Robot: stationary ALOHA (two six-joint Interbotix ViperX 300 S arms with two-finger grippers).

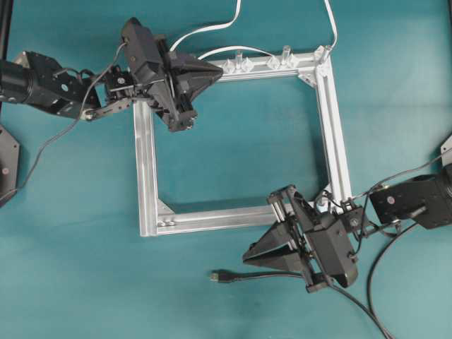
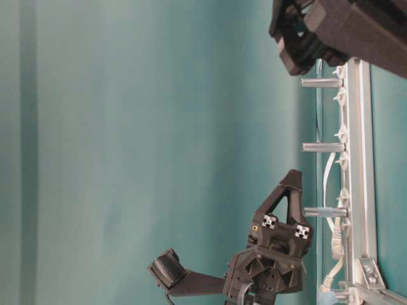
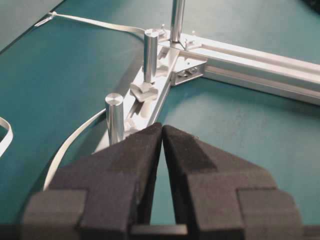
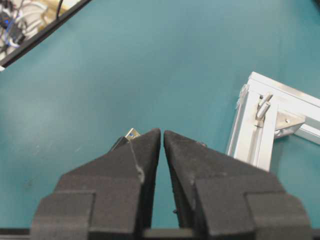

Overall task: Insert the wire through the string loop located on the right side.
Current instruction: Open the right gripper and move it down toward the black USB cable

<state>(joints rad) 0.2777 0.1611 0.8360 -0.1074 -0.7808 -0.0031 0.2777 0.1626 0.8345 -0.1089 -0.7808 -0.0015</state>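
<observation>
The wire's black plug (image 1: 221,277) lies on the teal table, metal tip pointing left. Its thin cable (image 1: 272,275) runs right and passes under my right gripper (image 1: 247,256). That gripper is shut and empty, hovering just above and behind the plug. In the right wrist view the plug's metal tip (image 4: 129,135) peeks out beside the shut right gripper (image 4: 162,132). A thin dark strand, possibly the string loop (image 1: 325,193), shows at the lower end of the frame's right bar, mostly hidden by the right arm. My left gripper (image 1: 217,69) is shut and empty over the frame's top bar; its tips (image 3: 162,127) meet.
A square aluminium frame (image 1: 145,162) lies mid-table. Upright pegs (image 1: 244,62) stand along its top bar, with one peg (image 3: 114,117) close to the left gripper's tip. A flat white cable (image 1: 212,28) curves behind the top bar. Thick black arm cables (image 1: 378,282) trail at the lower right.
</observation>
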